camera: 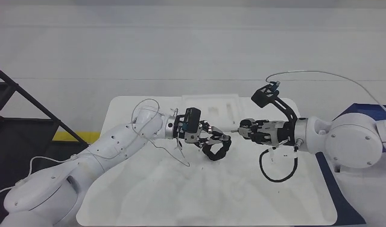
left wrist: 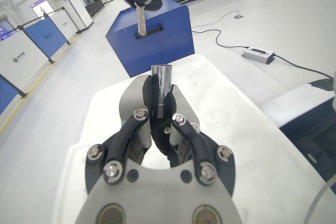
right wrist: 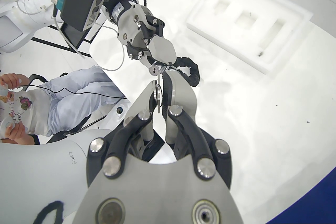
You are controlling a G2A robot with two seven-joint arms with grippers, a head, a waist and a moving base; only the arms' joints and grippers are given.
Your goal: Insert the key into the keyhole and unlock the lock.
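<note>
The left hand is closed on the lock, a short polished chrome cylinder standing out past the fingertips. Its round end face points toward the other arm. A thick black cable runs from the lock and curls in a loop beside and below the hand. The chrome barrel is smooth and mirror-bright, and any marking on it is too small to tell.

The right hand is pinched nearly shut on the head of the key. The plain silver blade juts straight out beyond the fingers, aimed at the lock's end face. In the left wrist view a gap shows between the blade's tip and the cylinder, so the key is not yet in the keyhole. In the right wrist view the blade lines up closely with the round lock face.

Barrier panels in the room behind and the right arm's white casing each carry a small printed mark.

In the top view both hands meet in the air above the middle of the white tabletop, well in from its rounded edges. A white foam tray with rectangular recesses lies near the far edge, well apart from the lock and key. Beyond the tabletop's far side is pale floor, and a blue cabinet stands at the tabletop's right end.
</note>
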